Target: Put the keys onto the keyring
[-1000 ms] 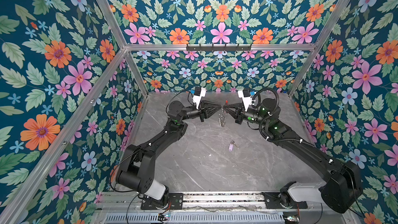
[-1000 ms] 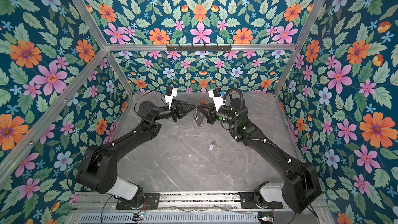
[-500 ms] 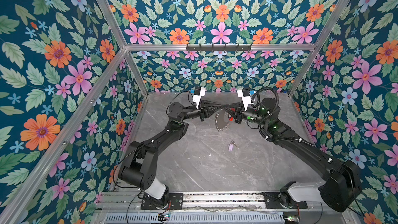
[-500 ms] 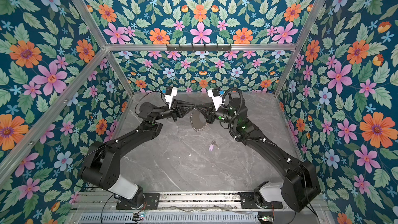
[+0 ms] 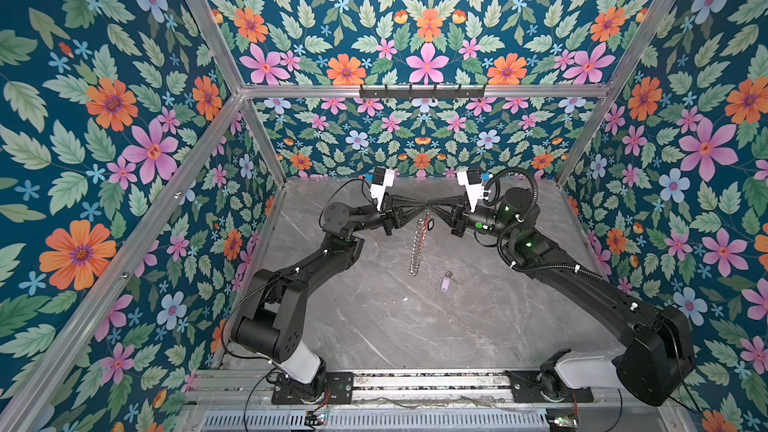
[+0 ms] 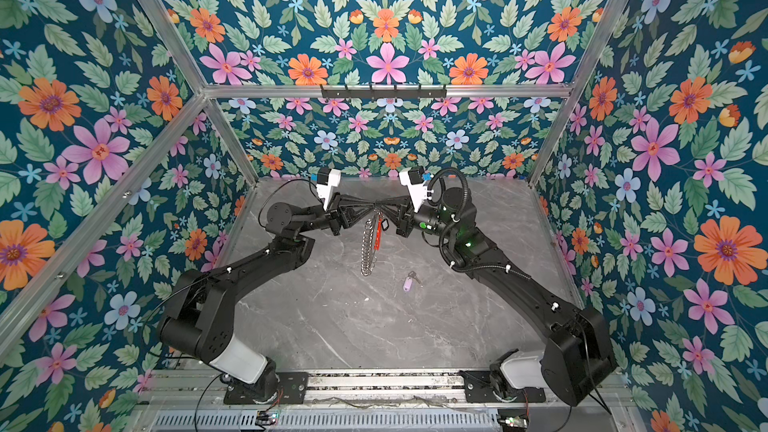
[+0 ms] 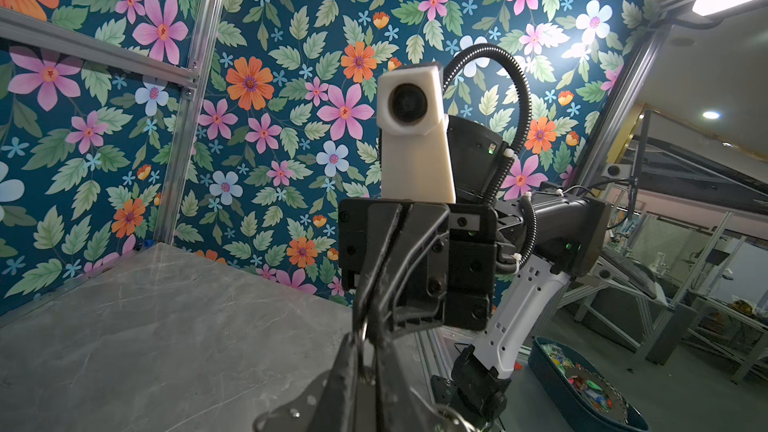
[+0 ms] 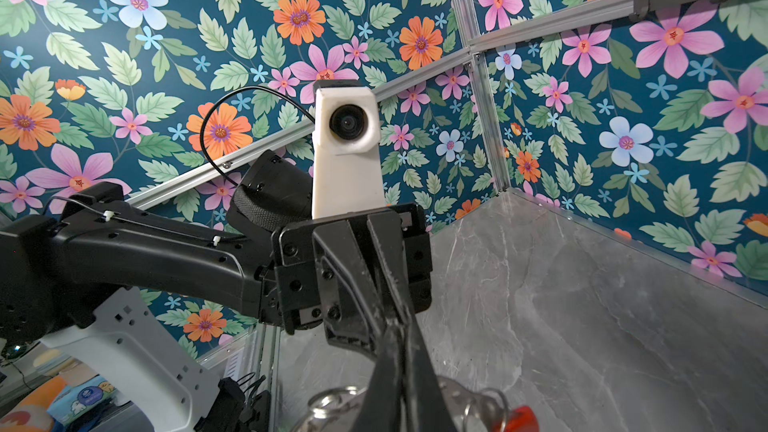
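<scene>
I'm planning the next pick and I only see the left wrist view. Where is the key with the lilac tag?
Observer: The lilac-tagged key lies on the table, apart from both arms and nearer their bases than the end effectors.
Operator: Is the keyring lifted?
Observer: Yes. The keyring hangs down from where the left end effector and the right end effector meet tip to tip, both shut on its upper end.

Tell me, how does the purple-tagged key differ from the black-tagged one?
The purple-tagged key lies flat on the table; the black-tagged key dangles in the air beside the keyring. The purple-tagged key's tag is a solid oblong; the black-tagged key's is a dark frame. Both are small tagged keys.
</scene>
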{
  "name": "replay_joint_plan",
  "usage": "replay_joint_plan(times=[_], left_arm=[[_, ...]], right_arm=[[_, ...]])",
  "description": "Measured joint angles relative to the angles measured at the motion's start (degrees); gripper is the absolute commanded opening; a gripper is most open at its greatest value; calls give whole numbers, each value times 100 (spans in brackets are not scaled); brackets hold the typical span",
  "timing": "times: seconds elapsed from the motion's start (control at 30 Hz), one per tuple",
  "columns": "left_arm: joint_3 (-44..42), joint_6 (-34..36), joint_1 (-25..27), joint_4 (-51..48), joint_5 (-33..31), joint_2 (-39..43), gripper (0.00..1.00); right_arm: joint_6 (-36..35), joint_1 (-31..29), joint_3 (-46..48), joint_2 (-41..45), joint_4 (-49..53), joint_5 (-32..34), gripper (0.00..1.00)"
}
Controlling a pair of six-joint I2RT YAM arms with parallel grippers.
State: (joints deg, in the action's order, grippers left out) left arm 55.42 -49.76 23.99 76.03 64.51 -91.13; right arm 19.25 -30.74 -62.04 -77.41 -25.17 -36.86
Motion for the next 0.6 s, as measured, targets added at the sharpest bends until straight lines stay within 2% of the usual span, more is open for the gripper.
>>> replay_joint_plan(times=[0.07,0.3,0.4,0.43,0.5,0.6], left_arm=[[0,-79,-4,22,-15,-11,0],[-50,-103,-11,116,-26,-13,0],[-74,-103,-9,142,-68,-13,0],[-76,-105,-4,162,-70,-13,0],[-76,-153,-4,280,-114,-39,0],[-76,-369,-11,529,-162,-101,0]], right_arm=[[-4,-7,-15,-13,-15,-20,0],[-20,-59,-33,-22,0,55,1],[68,-74,28,81,96,258,36],[101,-81,52,138,142,345,41],[105,-72,68,328,365,664,45],[118,15,68,564,675,1060,44]])
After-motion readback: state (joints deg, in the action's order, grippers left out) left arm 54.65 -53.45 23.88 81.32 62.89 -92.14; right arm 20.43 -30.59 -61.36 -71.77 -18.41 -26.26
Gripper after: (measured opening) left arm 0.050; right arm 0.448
